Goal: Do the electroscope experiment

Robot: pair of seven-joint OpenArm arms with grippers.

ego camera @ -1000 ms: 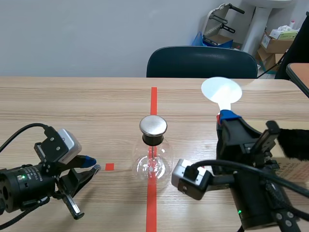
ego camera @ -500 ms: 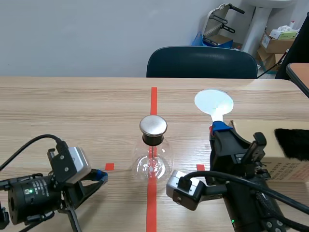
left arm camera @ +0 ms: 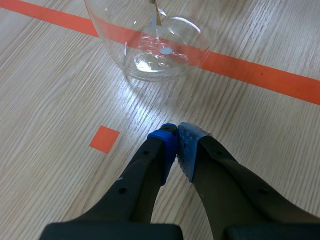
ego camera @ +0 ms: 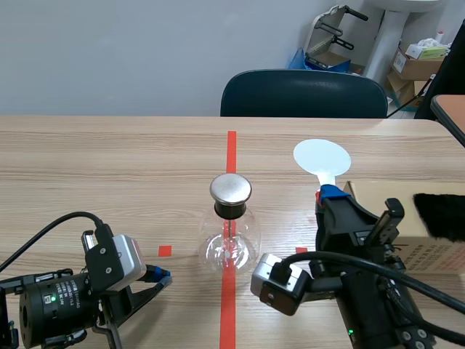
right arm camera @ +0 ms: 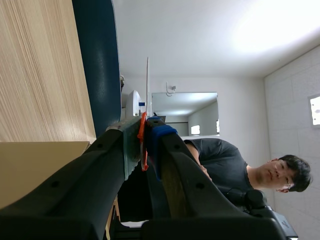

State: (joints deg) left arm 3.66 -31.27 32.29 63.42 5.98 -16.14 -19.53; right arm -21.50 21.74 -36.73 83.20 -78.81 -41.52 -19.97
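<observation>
1. Left gripper: blue pads pressed together with nothing between them, low over the table.
2. A small orange tape square lies just beside its fingertips, on the left finger's side.
3. The glass flask stands ahead of the left gripper, upright, near it but not touching. It sits on the long orange tape line. Thin leaves hang inside the glass.
4. The flask's metal cap is on top, with a black collar under it.
5. Right gripper: fingers pointing level and forward, clamped on the handle of a white round paddle. The wrist view shows an orange-red strip of the handle pinched between the pads, with the paddle edge-on.
6. The paddle's disc stands just past the right fingertips. It is off to the side of the cap and apart from it, with no contact.
7. From the right gripper, the flask is on the inner side toward the left arm, near but apart.
8. A cardboard box lies just behind the right gripper on its outer side, with black fur lying on top.
9. Beyond the table's far edge is a dark blue chair.
10. The right wrist view also catches a person in a dark shirt, well beyond the gripper.
</observation>
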